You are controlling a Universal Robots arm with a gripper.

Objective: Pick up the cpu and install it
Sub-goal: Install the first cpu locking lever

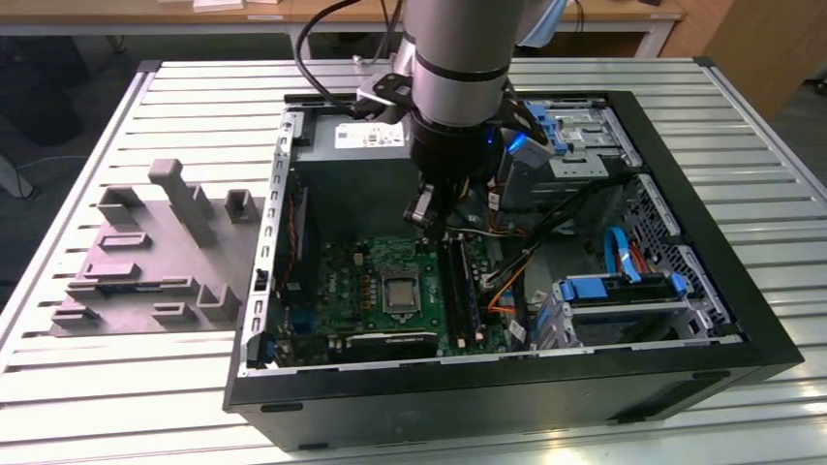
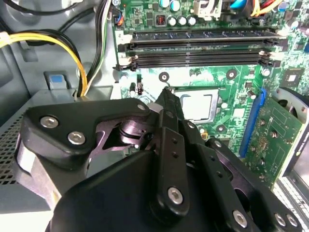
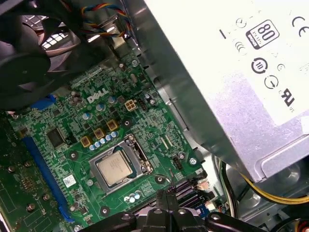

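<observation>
The cpu (image 3: 117,169) is a pale silvery square lying flat inside the metal-framed socket (image 3: 140,155) on the green motherboard (image 3: 72,121). It also shows in the second wrist view as the cpu (image 2: 198,105), just past my black fingertips. In the exterior view the socket (image 1: 398,291) sits mid-board inside the open computer case. My gripper (image 1: 427,215) hangs above the board, a little behind the socket. Its fingers (image 2: 170,125) are drawn together and hold nothing. The gripper (image 3: 166,197) is apart from the chip.
The case's black walls (image 1: 698,242) ring the board. A power supply (image 3: 231,63) stands close beside the arm. Memory slots (image 2: 198,53), yellow cables (image 2: 72,48), drive cages (image 1: 627,300) and a green expansion card (image 2: 270,140) crowd the socket. A grey fixture (image 1: 149,257) lies on the slatted table at the exterior view's left.
</observation>
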